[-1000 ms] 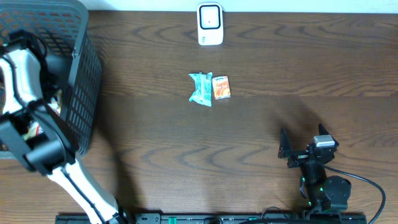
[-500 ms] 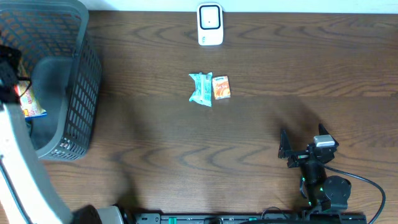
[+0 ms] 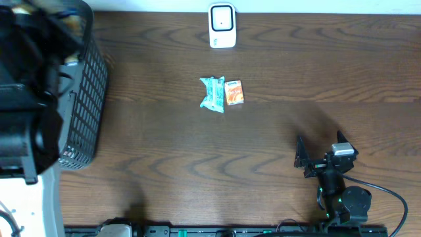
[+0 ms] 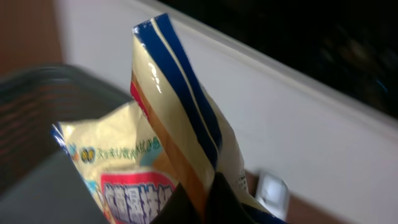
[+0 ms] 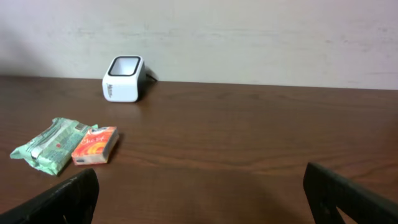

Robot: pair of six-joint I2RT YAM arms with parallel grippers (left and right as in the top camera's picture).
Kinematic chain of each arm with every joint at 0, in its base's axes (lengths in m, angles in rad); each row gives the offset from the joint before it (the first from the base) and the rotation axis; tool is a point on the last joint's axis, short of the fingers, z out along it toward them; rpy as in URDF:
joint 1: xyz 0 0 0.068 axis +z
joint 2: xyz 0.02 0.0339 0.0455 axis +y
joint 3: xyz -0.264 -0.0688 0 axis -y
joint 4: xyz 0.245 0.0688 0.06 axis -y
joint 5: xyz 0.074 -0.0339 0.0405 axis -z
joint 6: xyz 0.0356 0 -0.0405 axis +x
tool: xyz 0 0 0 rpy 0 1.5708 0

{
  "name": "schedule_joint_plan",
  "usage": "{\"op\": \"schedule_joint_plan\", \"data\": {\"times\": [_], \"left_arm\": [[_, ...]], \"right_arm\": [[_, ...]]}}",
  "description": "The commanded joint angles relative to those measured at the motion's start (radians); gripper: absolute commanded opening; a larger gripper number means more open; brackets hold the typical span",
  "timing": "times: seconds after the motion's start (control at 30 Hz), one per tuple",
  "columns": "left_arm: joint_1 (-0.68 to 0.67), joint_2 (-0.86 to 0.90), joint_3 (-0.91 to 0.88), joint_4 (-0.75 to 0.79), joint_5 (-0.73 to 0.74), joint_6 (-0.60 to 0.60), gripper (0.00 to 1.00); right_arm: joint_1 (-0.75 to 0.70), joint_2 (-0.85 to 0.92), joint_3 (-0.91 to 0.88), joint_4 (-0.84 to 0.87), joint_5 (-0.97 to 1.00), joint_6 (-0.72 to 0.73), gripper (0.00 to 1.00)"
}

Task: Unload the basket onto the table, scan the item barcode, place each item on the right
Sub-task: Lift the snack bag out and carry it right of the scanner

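A yellow snack bag (image 4: 174, 124) with blue edges and a red label fills the left wrist view, and my left gripper (image 4: 206, 196) is shut on its lower edge. It hangs above the dark mesh basket (image 4: 37, 93). From overhead my raised left arm (image 3: 26, 99) covers the basket's (image 3: 85, 99) left part, and the bag is hard to make out there. The white barcode scanner (image 3: 222, 25) stands at the table's far edge, also seen as the scanner (image 4: 272, 194) and the scanner (image 5: 124, 79). My right gripper (image 3: 321, 153) rests open at the near right, nothing between its fingers (image 5: 74, 196).
A green packet (image 3: 212, 93) and a small orange box (image 3: 234, 92) lie side by side mid-table, in front of the scanner; the right wrist sees the packet (image 5: 50, 144) and box (image 5: 95, 145) to its left. A white wall runs behind the table.
My left arm has risen out of the basket toward the overhead camera with the snack bag and now blocks the left side. The right arm has not moved.
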Motion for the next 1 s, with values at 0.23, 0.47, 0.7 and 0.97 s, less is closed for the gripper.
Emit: {"op": "schedule_joint_plan", "data": {"times": [0.23,0.47,0.7,0.97], "left_arm": [[-0.325,0.080,0.012,-0.063,0.098,0.283,0.07],[-0.449,0.229,0.012,-0.048,0.147,0.279,0.08],[-0.546,0.409,0.012,0.122,0.147,0.274,0.08],[-0.607,0.568,0.012,0.295,0.147,0.185,0.07]], "right_arm": [[0.008,-0.004,-0.002,-0.004,0.001,-0.011,0.99],[0.008,-0.004,-0.002,-0.004,0.001,-0.011,0.99],[0.008,-0.004,-0.002,-0.004,0.001,-0.011,0.99],[0.008,-0.004,-0.002,-0.004,0.001,-0.011,0.99]]}}
